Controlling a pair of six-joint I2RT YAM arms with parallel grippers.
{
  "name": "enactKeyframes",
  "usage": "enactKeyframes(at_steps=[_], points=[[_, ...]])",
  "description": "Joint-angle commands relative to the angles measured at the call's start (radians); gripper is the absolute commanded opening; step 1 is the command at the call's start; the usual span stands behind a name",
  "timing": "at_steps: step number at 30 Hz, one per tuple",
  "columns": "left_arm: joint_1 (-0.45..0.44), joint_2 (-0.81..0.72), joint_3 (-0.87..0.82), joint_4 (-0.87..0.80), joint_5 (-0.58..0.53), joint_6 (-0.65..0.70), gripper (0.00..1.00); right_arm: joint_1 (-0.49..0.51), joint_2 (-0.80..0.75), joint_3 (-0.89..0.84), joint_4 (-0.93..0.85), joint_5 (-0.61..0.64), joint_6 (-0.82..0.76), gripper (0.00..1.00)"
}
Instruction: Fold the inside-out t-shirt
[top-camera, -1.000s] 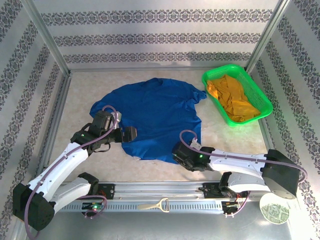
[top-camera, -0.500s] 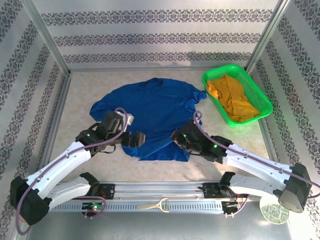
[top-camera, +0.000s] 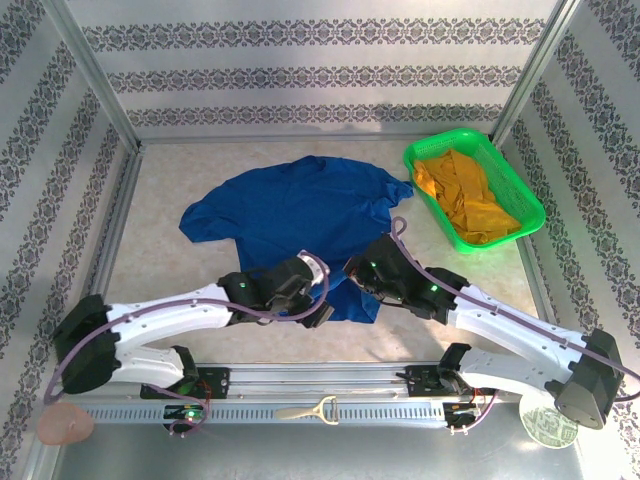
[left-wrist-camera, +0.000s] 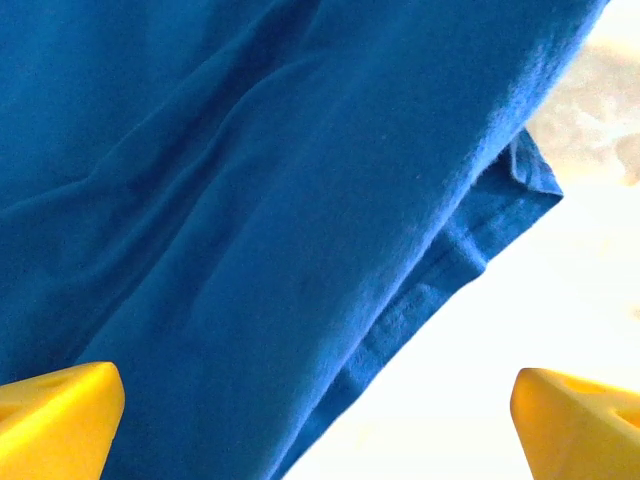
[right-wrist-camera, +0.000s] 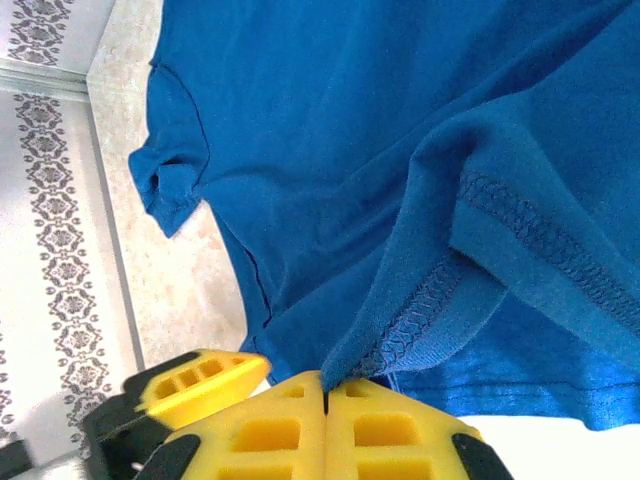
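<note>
Hem grip is the weak spot imo. Nearest us, well left of the basket (top-camera: 412, 160) and closer in than it, the right gripper (right-wrist-camera: 325, 385) is pinched tight on a small fold of the shirt (top-camera: 300, 210) at its near hem (right-wrist-camera: 480, 200), with the overlock stitching showing. It's a thin bite right at the tips, so a quick lift could let the cloth slide out. I also can't tell whether it's got one layer or both, and one layer would mean the shirt peels open instead of folding. Just left of it, further from the basket, the left gripper (left-wrist-camera: 315, 420) hangs with its fingers wide apart over the hem's other corner, gripping nothing. If the right one pulls before that side is caught, I'd expect the shirt to drag skewed and bunch up. The two wrists are also really close together in the top view, so a bump is possible. Farther out, the rest of the shirt lies spread on the table (top-camera: 160, 180) just left of the basket, somewhat rumpled. Its far right sleeve (top-camera: 398, 185) ends right at the basket's left side, so a hard tug might snag it there or nudge the basket and the yellow garment (top-camera: 465, 195) inside.
</note>
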Motion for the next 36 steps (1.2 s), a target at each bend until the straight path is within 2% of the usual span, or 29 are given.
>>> enactKeyframes(at_steps=[1,5,6,7,8,9,10,12,14,15,17,20,23,26,30,36], points=[[-0.019,0.079,0.041,0.101,-0.097,0.045,0.99,-0.008,-0.029,0.003,-0.009,-0.005,-0.004,0.00],[-0.006,0.145,0.045,0.162,-0.242,0.050,0.99,-0.011,-0.059,-0.006,-0.024,-0.002,0.007,0.00],[0.007,0.147,0.049,0.177,-0.246,0.056,0.89,-0.012,-0.068,-0.010,-0.028,-0.001,0.010,0.00],[0.022,0.143,0.062,0.181,-0.239,0.060,0.72,-0.014,-0.078,-0.017,-0.029,0.000,0.012,0.00],[0.040,0.135,0.080,0.173,-0.229,0.065,0.40,-0.018,-0.086,-0.026,-0.031,-0.002,0.015,0.00],[0.054,0.124,0.099,0.159,-0.216,0.069,0.12,-0.021,-0.096,-0.036,-0.033,0.000,0.017,0.00],[0.069,0.109,0.124,0.134,-0.194,0.077,0.00,-0.025,-0.110,-0.051,-0.029,0.001,0.018,0.00],[0.093,0.082,0.194,0.060,-0.125,0.104,0.00,-0.024,-0.149,-0.092,-0.018,0.016,0.021,0.27],[0.109,0.075,0.278,-0.036,-0.058,0.116,0.00,-0.019,-0.201,-0.148,0.003,0.031,0.033,0.38],[0.118,0.080,0.328,-0.091,-0.023,0.117,0.00,-0.009,-0.234,-0.186,0.024,0.043,0.045,0.39],[0.122,0.096,0.406,-0.181,0.010,0.120,0.00,0.025,-0.293,-0.261,0.065,0.066,0.072,0.38],[0.122,0.126,0.488,-0.271,0.031,0.124,0.00,0.131,-0.312,-0.361,0.186,0.130,0.132,0.30],[0.122,0.148,0.535,-0.319,0.039,0.124,0.00,0.280,-0.225,-0.403,0.343,0.261,0.165,0.22],[0.122,0.160,0.563,-0.343,0.041,0.122,0.00,0.359,-0.068,-0.388,0.506,0.340,0.168,0.15],[0.121,0.174,0.599,-0.379,0.067,0.114,0.00,0.358,0.144,-0.343,0.701,0.372,0.146,0.07],[0.121,0.171,0.628,-0.415,0.110,0.076,0.00,0.264,0.379,-0.286,0.926,0.416,0.109,0.00]])
